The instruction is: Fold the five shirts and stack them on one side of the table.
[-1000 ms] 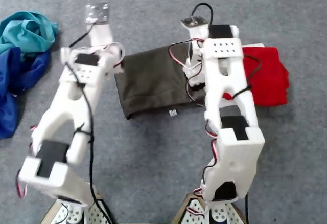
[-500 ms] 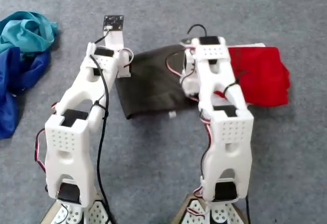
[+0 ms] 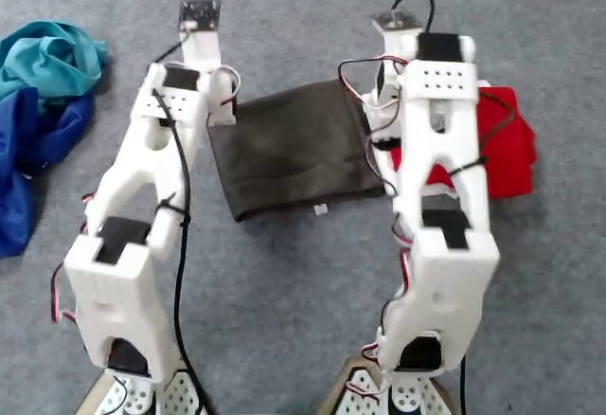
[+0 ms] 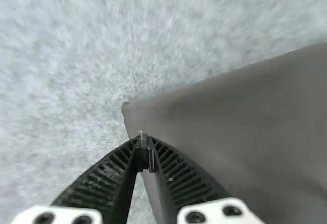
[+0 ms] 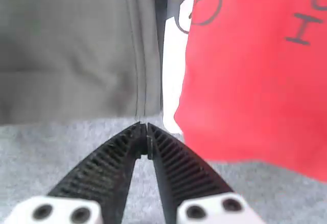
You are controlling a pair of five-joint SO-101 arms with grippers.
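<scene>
Arms swung apart since last frame. Dark olive folded shirt (image 3: pixel 294 145) sits mid grey table (image 3: pixel 284 292); left jaws closed above its corner, right jaws closed at its hem beside folded red shirt (image 3: pixel 507 150). Neither holds it.

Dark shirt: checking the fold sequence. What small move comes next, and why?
Probably draw the left gripper back left off the shirt, and open the right one and move it in over the shirt's right side: the left gripper is shut empty above the far left corner of the dark shirt, the right gripper shut at its hem beside the red shirt, and neither holds the shirt yet.
</scene>
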